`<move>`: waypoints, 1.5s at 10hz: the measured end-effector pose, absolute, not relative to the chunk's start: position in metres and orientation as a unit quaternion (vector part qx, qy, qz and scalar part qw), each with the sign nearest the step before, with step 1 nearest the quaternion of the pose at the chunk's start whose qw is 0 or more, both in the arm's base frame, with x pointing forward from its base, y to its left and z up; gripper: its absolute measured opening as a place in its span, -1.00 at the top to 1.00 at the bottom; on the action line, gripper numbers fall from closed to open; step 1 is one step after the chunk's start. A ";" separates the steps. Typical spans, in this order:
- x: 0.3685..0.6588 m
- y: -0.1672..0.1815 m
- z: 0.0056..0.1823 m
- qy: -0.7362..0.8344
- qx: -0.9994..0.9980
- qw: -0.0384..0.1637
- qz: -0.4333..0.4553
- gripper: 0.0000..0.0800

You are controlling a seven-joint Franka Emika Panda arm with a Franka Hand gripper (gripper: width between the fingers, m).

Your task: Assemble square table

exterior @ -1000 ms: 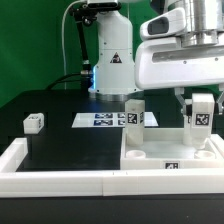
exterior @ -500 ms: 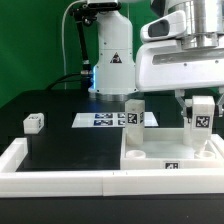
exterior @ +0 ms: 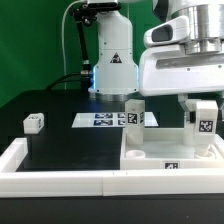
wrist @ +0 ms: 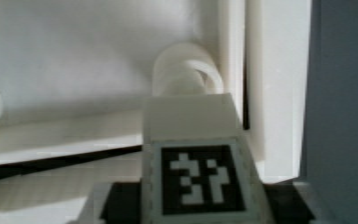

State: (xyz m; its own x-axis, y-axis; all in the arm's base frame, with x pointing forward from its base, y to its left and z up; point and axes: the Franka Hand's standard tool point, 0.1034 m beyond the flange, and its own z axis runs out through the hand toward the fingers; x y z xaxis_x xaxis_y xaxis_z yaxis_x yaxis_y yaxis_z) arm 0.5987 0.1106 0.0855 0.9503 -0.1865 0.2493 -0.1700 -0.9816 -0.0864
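The square tabletop [exterior: 165, 150] lies flat at the front on the exterior view's right, with a tag on its front edge. One white leg [exterior: 133, 112] stands upright on its far left corner. My gripper [exterior: 203, 108] is shut on a second tagged leg [exterior: 204, 120] and holds it upright over the tabletop's near right corner. In the wrist view this leg [wrist: 197, 165] fills the space between my dark fingers [wrist: 126, 200], with the standing leg [wrist: 190, 75] and the tabletop [wrist: 69, 100] beyond. A third leg block [exterior: 34, 122] lies on the black surface at the left.
The marker board [exterior: 100, 120] lies flat behind the tabletop in front of the robot base [exterior: 112, 60]. A long white rail [exterior: 60, 180] borders the black surface along the front and left.
My gripper has shifted slightly to the right and downward with the leg in it. The other parts have not moved.
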 end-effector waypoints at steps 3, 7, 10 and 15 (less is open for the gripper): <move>0.600 0.114 0.083 0.087 -0.986 0.032 -0.138 0.27; 0.602 0.120 0.073 0.080 -0.985 0.030 -0.148 0.27; 0.601 0.120 0.073 0.079 -0.984 0.030 -0.158 0.27; 0.601 0.120 0.072 0.077 -0.983 0.030 -0.161 0.07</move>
State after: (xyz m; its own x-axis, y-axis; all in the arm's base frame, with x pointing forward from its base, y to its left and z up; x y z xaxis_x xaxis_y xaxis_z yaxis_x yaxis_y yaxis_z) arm 0.6009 0.1203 0.0725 0.9363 -0.1617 0.3119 -0.1425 -0.9863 -0.0835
